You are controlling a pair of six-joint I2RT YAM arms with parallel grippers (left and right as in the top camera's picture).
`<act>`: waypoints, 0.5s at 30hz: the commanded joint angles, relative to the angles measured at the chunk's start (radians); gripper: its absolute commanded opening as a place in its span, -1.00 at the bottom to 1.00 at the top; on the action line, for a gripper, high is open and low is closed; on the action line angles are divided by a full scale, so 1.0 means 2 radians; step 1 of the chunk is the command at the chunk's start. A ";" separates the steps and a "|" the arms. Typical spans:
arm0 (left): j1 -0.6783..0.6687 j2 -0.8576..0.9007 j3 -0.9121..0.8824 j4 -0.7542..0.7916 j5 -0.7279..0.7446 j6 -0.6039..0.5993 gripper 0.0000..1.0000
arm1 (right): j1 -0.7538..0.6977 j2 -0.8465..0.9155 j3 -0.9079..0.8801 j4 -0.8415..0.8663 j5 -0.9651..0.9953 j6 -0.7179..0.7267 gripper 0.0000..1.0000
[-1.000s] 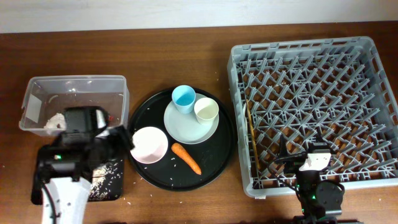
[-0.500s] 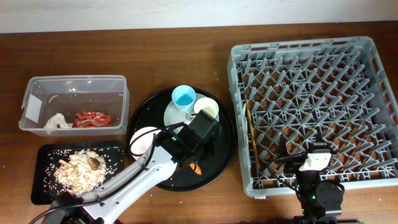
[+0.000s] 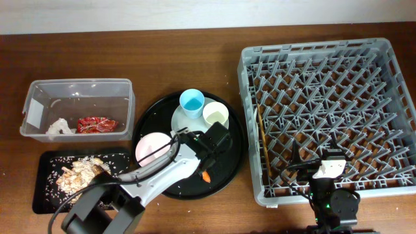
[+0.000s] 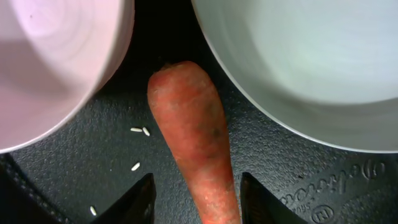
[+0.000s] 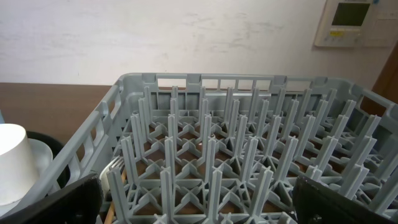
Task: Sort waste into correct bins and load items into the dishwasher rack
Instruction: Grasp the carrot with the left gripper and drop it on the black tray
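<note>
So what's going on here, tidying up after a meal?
The left arm stretches over the round black tray, its jaws open either side of the carrot. A napkin and wrapper lie in the clear tub; blue cup, cream cup, bowl and plate sit on the tray. The right arm rests at the dishwasher rack, jaws open.

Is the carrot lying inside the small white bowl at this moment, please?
No, the carrot lies on the round black tray, in the gap between the white bowl and the pale plate.
</note>
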 commanded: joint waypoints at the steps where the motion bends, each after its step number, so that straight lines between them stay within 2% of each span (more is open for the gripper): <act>1: 0.000 0.008 -0.004 0.001 0.010 -0.003 -0.04 | -0.004 -0.003 -0.004 -0.002 0.005 0.003 0.97; 5: 0.000 0.037 -0.004 0.019 0.036 -0.003 -0.03 | -0.004 -0.003 -0.004 -0.002 0.005 0.003 0.97; 8: 0.000 0.039 -0.004 0.019 0.036 -0.003 -0.34 | -0.004 -0.003 -0.004 -0.002 0.005 0.003 0.97; 9: 0.000 0.039 -0.004 0.017 0.042 0.004 -0.62 | -0.004 -0.003 -0.004 -0.002 0.005 0.003 0.97; 12: 0.000 0.022 -0.003 0.010 0.051 0.035 -0.75 | -0.004 -0.003 -0.004 -0.002 0.005 0.003 0.97; 15: 0.000 -0.049 -0.003 0.004 0.034 0.036 -0.75 | -0.004 -0.003 -0.004 -0.002 0.005 0.003 0.97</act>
